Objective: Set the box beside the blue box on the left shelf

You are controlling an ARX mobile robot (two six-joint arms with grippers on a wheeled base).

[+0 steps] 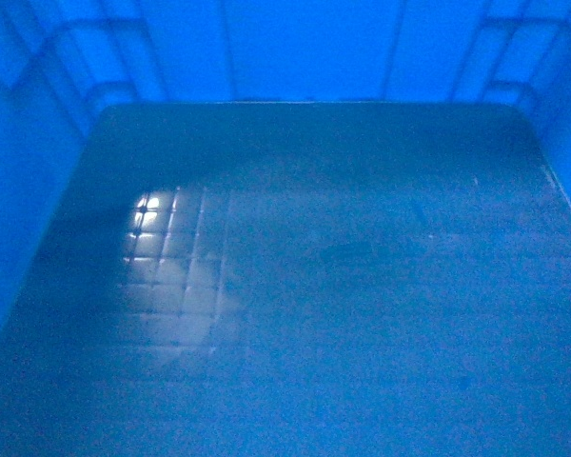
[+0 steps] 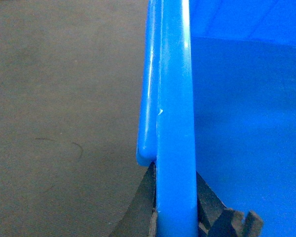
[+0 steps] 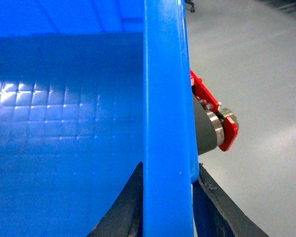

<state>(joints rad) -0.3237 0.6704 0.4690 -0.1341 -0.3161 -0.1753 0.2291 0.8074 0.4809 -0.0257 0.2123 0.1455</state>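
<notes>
**Crate held by both side rims, shelf out of sight**

I have the box [image 1: 305, 286] filling the whole head view: all I see there is its glossy grid-embossed floor, the far wall and a strip of each side wall. So the crate sits directly in front of the camera, between my two arms, and I judge it is being carried rather than resting on anything, though no picture shows its underside.

The left gripper [image 2: 175, 217] straddles the left rim, one dark finger outside the wall and one inside, pinched onto the plastic. The right gripper [image 3: 167, 207] does the same on the right rim, dark fingers pressed against both faces of the wall. Each arm is at its own side, so neither is nearer; the box spans the gap between them, and the rims I hold run away from me, near to far.

Outside the left rim I see a dull brownish floor [image 2: 64, 123]; outside the right rim, pale grey floor [image 3: 256, 74] and a red bracket with a metal roller [image 3: 218, 126] just beside the wall, which I take to be part of the rig, not certain.

Neither the left shelf nor the other blue box appears anywhere. My view forward is blocked by the crate itself, so I cannot judge the room at the shelf from here.
</notes>
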